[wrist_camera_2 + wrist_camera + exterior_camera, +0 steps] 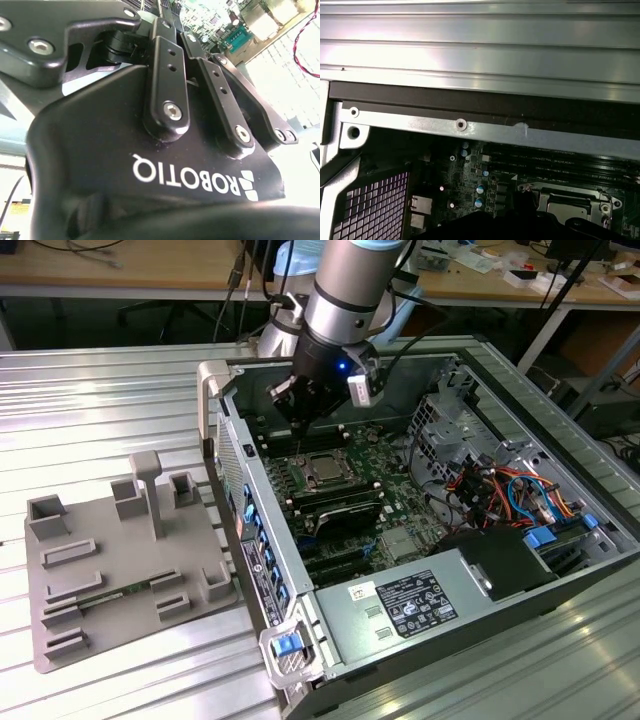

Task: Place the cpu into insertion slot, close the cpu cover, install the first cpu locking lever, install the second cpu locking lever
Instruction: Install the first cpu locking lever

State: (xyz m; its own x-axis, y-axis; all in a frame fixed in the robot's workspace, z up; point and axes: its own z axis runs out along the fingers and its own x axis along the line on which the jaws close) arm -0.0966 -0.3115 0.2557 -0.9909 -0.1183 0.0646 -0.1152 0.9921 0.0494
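Exterior view: our gripper (pixel 300 412) hangs inside the open computer case (pixel 560 580), just above the green board (pixel 385 485) and a little to the far side of the socket (pixel 322 469). The claw is shut, and the second wrist view gives us the black linkage bars up close.

Where the task's things are: the cpu (pixel 322 470) looks already seated, its grey metal top showing through the cut-out of the cpu cover (pixel 309 460), which seems to lie flat over the socket. First wrist view backs this up: silver frame (pixel 570 192) down, grey chip top (pixel 567 206) inside it. We can't make out the thin locking levers well enough to say latched or free, so we judge we're at the lever stage, not proven.

Doing the step well, as we see it:
- push on the lever's hooked end, not the frame
- swing it down and sideways under its catch in one arc
- stay off the memory slots (pixel 340 508) just near of the socket

Containers:
- case holds board, power supply (pixel 415 605) at the near end, drive cage with coloured cables (pixel 500 490) on the exterior view's right
- grey fixture tray (pixel 125 570) on the table (pixel 100 400), exterior view's left, has a green strip-shaped board (pixel 115 594) resting in one of its holders
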